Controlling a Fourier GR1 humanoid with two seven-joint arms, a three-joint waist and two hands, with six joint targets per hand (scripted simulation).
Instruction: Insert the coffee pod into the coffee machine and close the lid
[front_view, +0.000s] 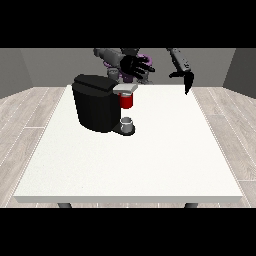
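**K:** White worktop, large, mostly bare. Black coffee machine sits toward the view's left and far half. A red thing at the machine hangs under the light grey lid on the machine's front.

**M:** Pod?

**K:** Small grey thing stands on the machine's base plate, right below the red thing. Cannot tell it for the coffee pod, so no call on where the pod is.

**M:** Hands?

**K:** Hand at the view's left is up above the lid, palm toward the camera, fingers spread wide, holding nothing. Near the lid but apart from it. Hand at the view's right hangs over the worktop's far edge, well apart from the machine, fingers straight and pointing down, close together, holding nothing.

**M:** Anything in the way?

**K:** Only the machine body itself; it stands beside the base plate, on the view's left. The worktop's near half carries nothing I can make out. Beyond it: grey plank floor and grey walls.
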